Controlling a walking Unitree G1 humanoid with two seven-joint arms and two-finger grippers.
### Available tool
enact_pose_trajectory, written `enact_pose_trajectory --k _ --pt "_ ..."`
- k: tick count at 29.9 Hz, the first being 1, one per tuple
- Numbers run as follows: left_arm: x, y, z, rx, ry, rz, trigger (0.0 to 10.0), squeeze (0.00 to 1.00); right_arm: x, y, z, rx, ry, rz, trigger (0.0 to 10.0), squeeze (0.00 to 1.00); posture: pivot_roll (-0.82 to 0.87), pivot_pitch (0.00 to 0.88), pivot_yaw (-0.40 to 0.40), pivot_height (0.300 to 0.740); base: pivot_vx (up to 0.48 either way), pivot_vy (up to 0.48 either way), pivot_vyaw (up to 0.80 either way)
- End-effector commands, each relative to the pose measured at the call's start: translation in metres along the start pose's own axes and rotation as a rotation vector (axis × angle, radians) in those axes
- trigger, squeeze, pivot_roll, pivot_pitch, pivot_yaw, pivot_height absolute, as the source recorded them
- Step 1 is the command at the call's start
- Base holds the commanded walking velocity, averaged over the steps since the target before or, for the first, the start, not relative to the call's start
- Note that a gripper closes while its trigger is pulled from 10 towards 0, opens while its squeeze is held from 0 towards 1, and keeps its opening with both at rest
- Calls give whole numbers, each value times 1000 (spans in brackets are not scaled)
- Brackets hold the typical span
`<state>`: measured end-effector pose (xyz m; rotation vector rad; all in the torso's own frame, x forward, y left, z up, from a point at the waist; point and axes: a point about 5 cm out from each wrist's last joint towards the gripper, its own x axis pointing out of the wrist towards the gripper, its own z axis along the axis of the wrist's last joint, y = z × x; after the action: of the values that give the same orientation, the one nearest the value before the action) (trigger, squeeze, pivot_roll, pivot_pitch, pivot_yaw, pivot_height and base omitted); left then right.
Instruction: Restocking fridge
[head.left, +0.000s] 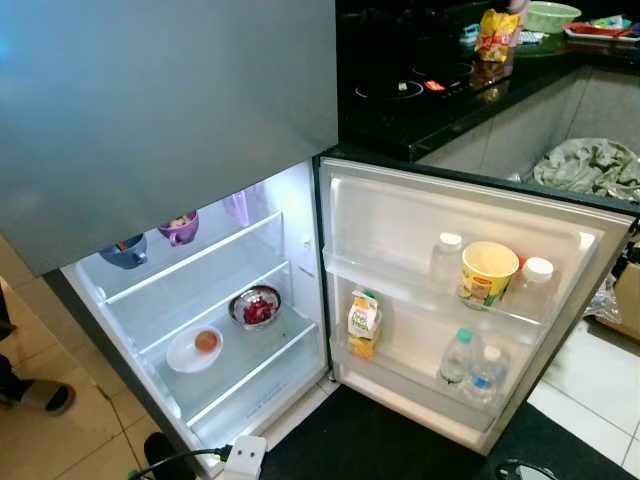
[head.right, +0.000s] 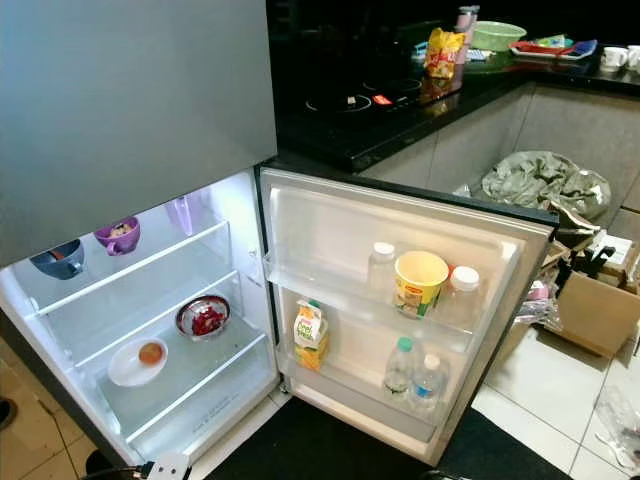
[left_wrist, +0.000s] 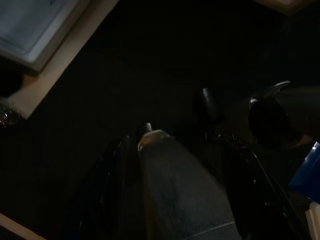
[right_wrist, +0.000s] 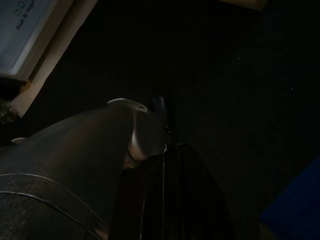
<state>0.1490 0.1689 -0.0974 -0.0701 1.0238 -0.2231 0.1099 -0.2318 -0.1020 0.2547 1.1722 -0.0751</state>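
Note:
The fridge (head.left: 200, 120) stands open, lit inside, with its door (head.left: 400, 210) swung to the right. A blue bowl (head.left: 124, 251) and a purple bowl (head.left: 179, 229) sit on the top shelf. Lower down are a bowl of red food (head.left: 256, 307) and a white plate (head.left: 194, 349) with an orange item. The door racks hold a juice carton (head.left: 363, 322), a yellow cup (head.left: 488, 273) between two white-capped bottles (head.left: 445, 257), and two water bottles (head.left: 472, 364). My left gripper (left_wrist: 176, 114) and right gripper (right_wrist: 160, 112) move over a dark floor mat.
A black mat (head.left: 380, 440) lies before the fridge. The black counter (head.left: 430, 90) behind carries a snack bag (head.left: 497, 35) and a green bowl (head.left: 552, 15). A cloth pile (head.left: 590, 165), a cardboard box (head.right: 600, 310) and a person's foot (head.left: 35, 395) are nearby.

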Motion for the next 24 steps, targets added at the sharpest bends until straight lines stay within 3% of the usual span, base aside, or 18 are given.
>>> enact_pose_trajectory --k 1,3,12,24 --pt "-1 4 0 1 -3 12 10000 0 1 2 5 -5 -16 6 10000 0 -44 1 22 740 0 0 0" --pt "-1 4 0 3 -4 10 10000 0 1 2 5 -5 -16 6 10000 0 -44 1 20 740 0 0 0" --pt "-1 4 1 -9 0 0 10000 0 1 1 6 -9 -17 7 10000 0 -43 0 19 740 0 -427 0" --pt "-3 3 -11 -17 43 28 10000 0 1 2 7 -13 -18 10 10000 0 -45 0 23 740 0 0 0"
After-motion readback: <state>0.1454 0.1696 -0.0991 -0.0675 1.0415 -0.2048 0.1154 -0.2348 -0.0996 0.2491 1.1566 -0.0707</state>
